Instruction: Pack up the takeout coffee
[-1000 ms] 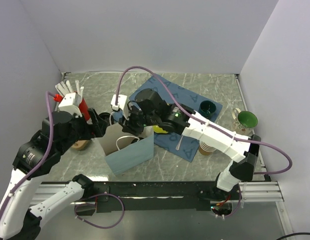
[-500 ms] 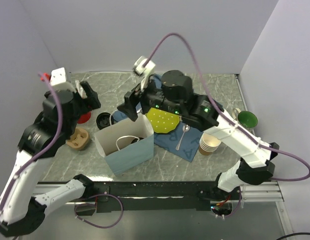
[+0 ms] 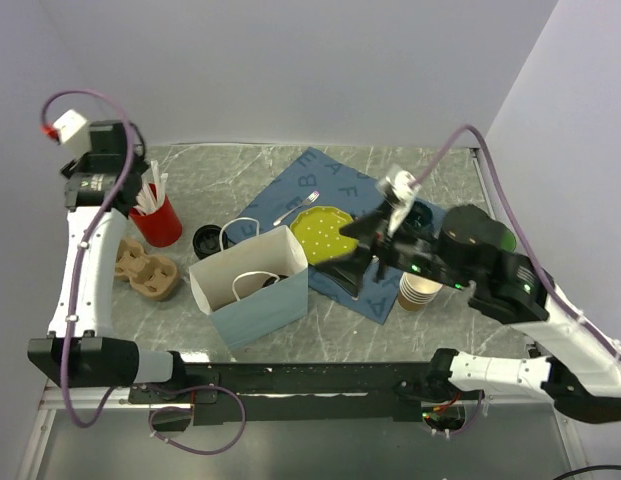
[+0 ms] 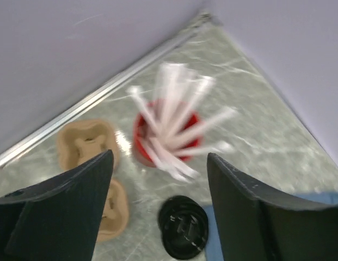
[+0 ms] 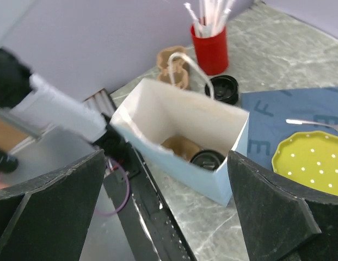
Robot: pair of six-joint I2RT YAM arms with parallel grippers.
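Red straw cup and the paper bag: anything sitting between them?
A stack of black lids stands between the red straw cup and the paper bag, seen in the top external and right wrist views.

The tan-brown paper takeout coffee cup (image 5: pixel 182 147) lies at the bottom of the open pale-blue paper bag with a white inside (image 5: pixel 158 109), which stands on the grey marbled worktop (image 3: pixel 320 335) near its front edge, left of the middle. The cup's round black plastic lid (image 5: pixel 207 159) is on and sits close against the bag's near wall. The cup looks tipped rather than upright, though how far cannot be told. From overhead the bag's walls hide most of it.
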